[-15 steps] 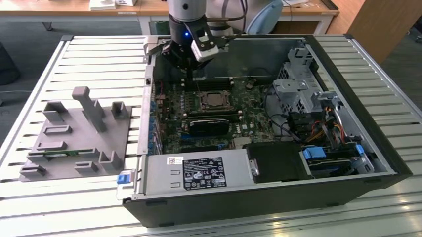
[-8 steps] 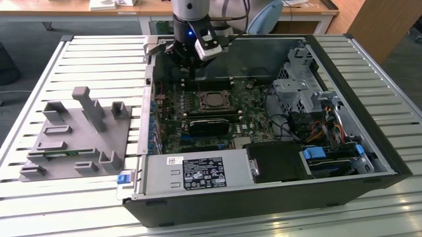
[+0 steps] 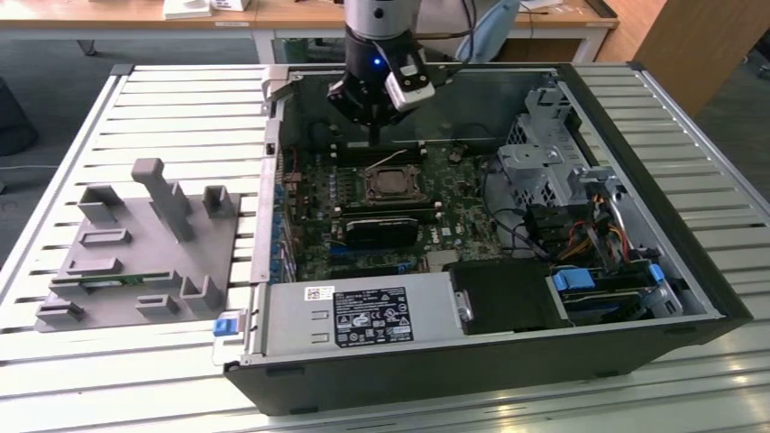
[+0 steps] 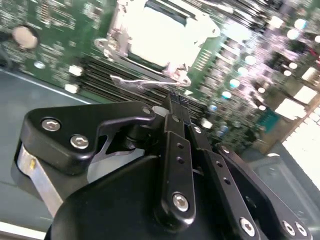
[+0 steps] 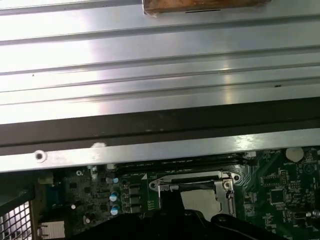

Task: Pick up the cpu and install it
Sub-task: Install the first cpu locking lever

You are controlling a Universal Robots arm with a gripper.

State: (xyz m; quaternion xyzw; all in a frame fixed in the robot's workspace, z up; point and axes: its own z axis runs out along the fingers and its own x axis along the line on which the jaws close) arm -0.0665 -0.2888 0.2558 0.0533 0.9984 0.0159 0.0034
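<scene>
One robot arm is pictured above an open computer case (image 3: 704, 298), which is laid on its side on a slatted metal table (image 3: 180, 99); the gripper (image 3: 377, 137) is held low over the far edge of the green motherboard (image 3: 316, 236), just beyond the processor socket (image 3: 388, 184). In the second wrist view the gripper (image 4: 176, 100) is seen with its two black fingers (image 4: 175, 150) drawn together to a narrow point, and no gap or object can be made out between them; a thin metal lever (image 4: 142, 80) is seen just past the tips, though contact cannot be judged. The cpu (image 5: 202, 201) is shown as a pale, shiny square lying inside the metal frame of the socket, not in the gripper; in the second wrist view the cpu (image 4: 157, 30) is washed bright by the light, with the frame around it. In the exterior view a labelled power supply (image 3: 361, 317) is seen at the near edge of the case, and a grey holding fixture (image 3: 139, 244) with upright posts is set on the table at the exterior view's left, well apart from the arm.
</scene>
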